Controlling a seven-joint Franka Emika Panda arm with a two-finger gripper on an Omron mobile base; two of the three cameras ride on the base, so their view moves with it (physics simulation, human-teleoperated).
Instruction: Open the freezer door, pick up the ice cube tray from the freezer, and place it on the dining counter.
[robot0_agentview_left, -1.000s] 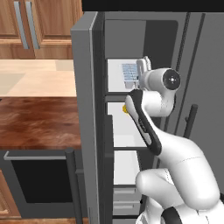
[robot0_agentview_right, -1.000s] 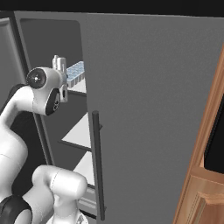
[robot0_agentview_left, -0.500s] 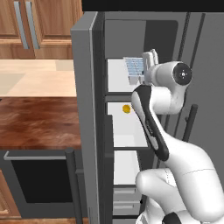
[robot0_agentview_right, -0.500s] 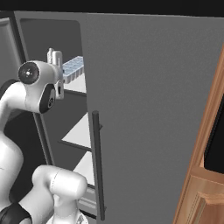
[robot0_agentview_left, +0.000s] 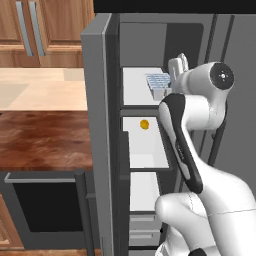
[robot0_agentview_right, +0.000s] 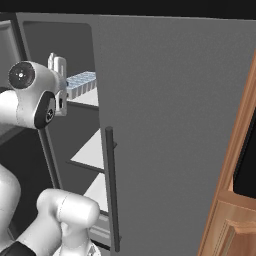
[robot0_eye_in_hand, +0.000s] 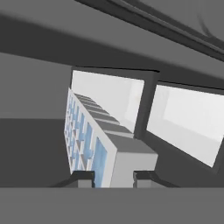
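While the tall matte grey freezer door stands swung wide open at the left of the left base view, we see it edge-on, so its front face is hidden. Behind it lies the broad glossy dark reddish-brown wood-grain dining counter, with its right end cut off by the door. Past that counter is a pale beige countertop.

To the right is the tall narrow grey-walled freezer with white shelves. A small round orange thing sits on the middle shelf; it is too small to name. The drawers at the bottom are partly hidden by the white arm.

Up at the top shelf, the small pale blue-white plastic ice cube tray with little square cells is held by the two-finger gripper. In the hand view the two dark fingertips press on either side of the tray's near end, closed tight on it. The tray looks tipped on its side there, and its near end is cut off.

In the right base view the tray pokes out past the hand, and the plain grey door with a long bar handle hides its far end.
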